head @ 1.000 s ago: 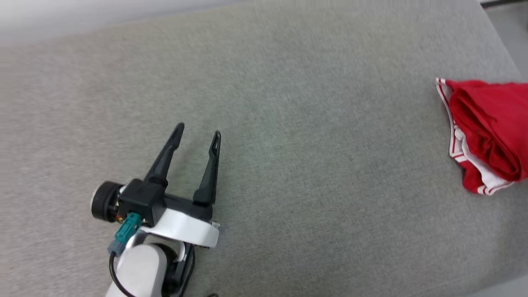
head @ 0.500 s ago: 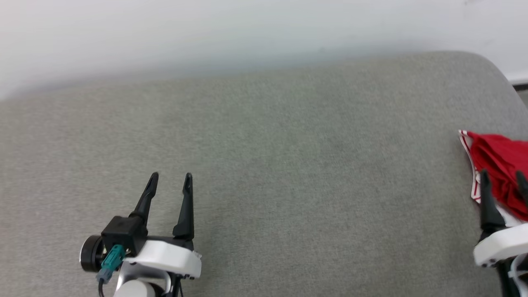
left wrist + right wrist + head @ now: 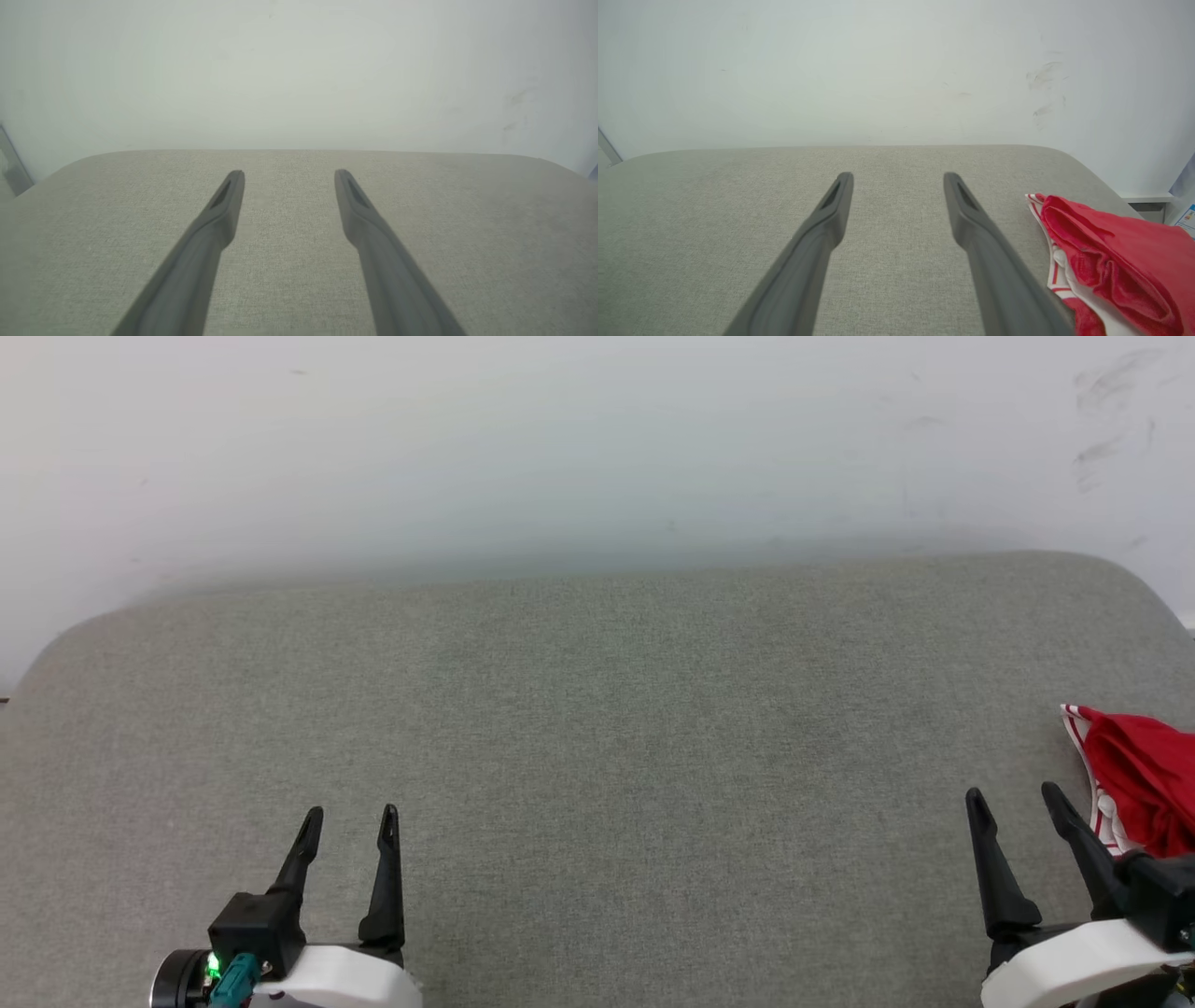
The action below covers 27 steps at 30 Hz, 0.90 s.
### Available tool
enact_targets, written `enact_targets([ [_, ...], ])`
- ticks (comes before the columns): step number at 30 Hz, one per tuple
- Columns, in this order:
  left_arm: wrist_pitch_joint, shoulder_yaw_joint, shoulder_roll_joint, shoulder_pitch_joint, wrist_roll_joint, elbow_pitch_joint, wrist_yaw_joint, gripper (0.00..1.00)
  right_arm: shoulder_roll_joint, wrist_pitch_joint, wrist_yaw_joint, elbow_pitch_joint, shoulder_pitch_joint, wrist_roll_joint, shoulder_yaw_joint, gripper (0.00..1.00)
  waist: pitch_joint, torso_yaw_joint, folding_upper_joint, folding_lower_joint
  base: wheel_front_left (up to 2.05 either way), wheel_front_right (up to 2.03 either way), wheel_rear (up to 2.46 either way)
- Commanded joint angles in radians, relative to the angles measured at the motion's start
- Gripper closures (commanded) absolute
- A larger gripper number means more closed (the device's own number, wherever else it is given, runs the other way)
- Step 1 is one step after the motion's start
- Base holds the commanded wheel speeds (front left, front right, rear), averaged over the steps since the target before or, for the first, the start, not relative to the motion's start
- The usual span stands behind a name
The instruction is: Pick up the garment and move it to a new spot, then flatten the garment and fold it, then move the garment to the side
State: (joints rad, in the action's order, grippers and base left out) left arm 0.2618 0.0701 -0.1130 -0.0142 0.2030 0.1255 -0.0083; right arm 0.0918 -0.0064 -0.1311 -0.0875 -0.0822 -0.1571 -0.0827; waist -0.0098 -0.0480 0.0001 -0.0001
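Note:
The garment (image 3: pixel 1141 775) lies bunched and folded at the right edge of the grey cushioned surface (image 3: pixel 597 709), red with a white, red-striped trim; its lettering is hidden. In the right wrist view the garment (image 3: pixel 1106 261) sits just right of my right fingers. My right gripper (image 3: pixel 1016 793) stands open at the lower right, a little left of the garment, nothing between its fingers. My left gripper (image 3: pixel 351 814) is open at the lower left, far from the garment, and empty. The left gripper (image 3: pixel 288 173) hovers above bare fabric.
A white wall (image 3: pixel 597 448) rises behind the cushioned surface, with scuff marks at its upper right. The surface's rounded corners show at far left and far right. A pale ledge (image 3: pixel 1146 198) and a bit of printed label sit beyond the right corner.
The head camera has tilted up, so the wall now shows and everything sits lower in the picture. The right gripper has come fully into view; both grippers stay open.

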Motion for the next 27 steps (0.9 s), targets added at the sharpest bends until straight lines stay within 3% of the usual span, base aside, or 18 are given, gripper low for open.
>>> enact_targets([
  [1,0.004,-0.004,0.004,-0.018,-0.009,0.001,-0.002,0.0,-0.006,0.005,0.001,-0.014,-0.021,-0.007,0.0,0.0,-0.007,0.003,-0.0001,0.0001,0.0,0.0,0.0],
  [11,0.004,-0.015,0.012,-0.042,-0.025,0.021,-0.027,0.0,0.006,0.039,0.001,-0.072,-0.057,0.003,0.018,0.0,-0.02,0.007,-0.0001,0.0001,0.0,0.0,0.0],
  [27,0.003,-0.03,0.017,-0.016,-0.053,0.041,-0.057,0.0,0.023,0.014,0.001,-0.042,-0.038,-0.014,0.024,0.0,-0.016,0.013,-0.0001,0.0001,0.0,0.0,0.0],
])
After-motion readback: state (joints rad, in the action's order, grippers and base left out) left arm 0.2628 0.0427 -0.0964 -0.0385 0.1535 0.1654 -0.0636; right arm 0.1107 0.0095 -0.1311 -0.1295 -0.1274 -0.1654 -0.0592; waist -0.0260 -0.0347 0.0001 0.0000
